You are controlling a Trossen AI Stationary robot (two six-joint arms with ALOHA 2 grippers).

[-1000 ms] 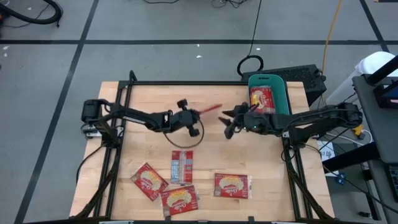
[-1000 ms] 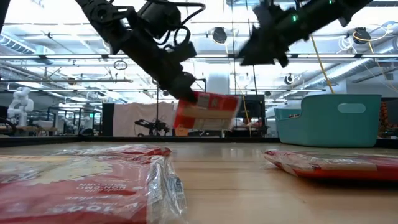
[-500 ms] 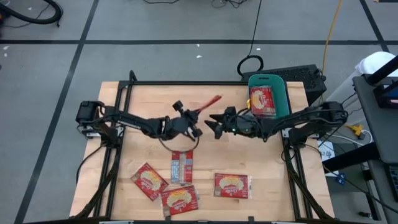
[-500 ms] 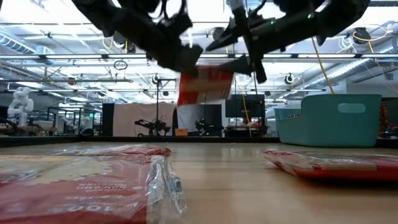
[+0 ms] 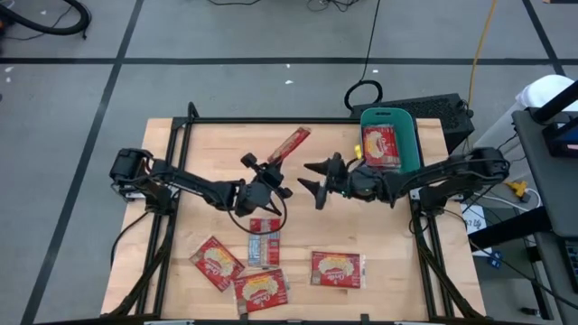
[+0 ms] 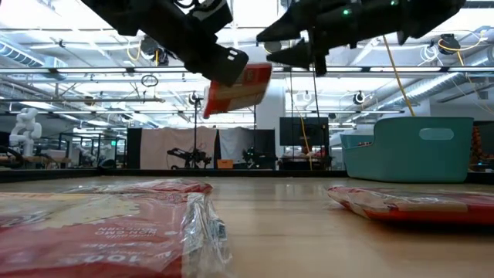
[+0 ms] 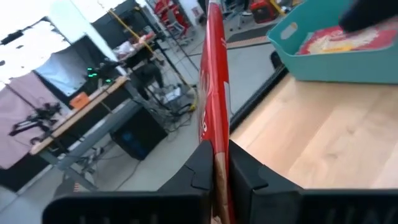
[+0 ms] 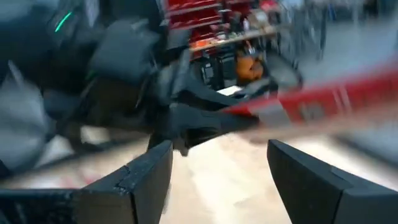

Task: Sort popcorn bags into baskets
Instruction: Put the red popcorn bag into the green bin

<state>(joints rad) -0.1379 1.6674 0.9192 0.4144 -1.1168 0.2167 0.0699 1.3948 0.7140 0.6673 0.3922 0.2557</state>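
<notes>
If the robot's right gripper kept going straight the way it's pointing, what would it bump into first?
Probably the left gripper and the popcorn bag it holds up; the right gripper, jaws open, points at them. Depth is unclear.

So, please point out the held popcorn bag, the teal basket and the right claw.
held popcorn bag (image 5: 290, 145), high view, its red middle.
teal basket (image 5: 411, 137), high view, right rim.
right claw (image 5: 312, 176), high view, between open fingertips.

a robotics lab: steel ceiling trusses, cluttered workbenches.
</notes>
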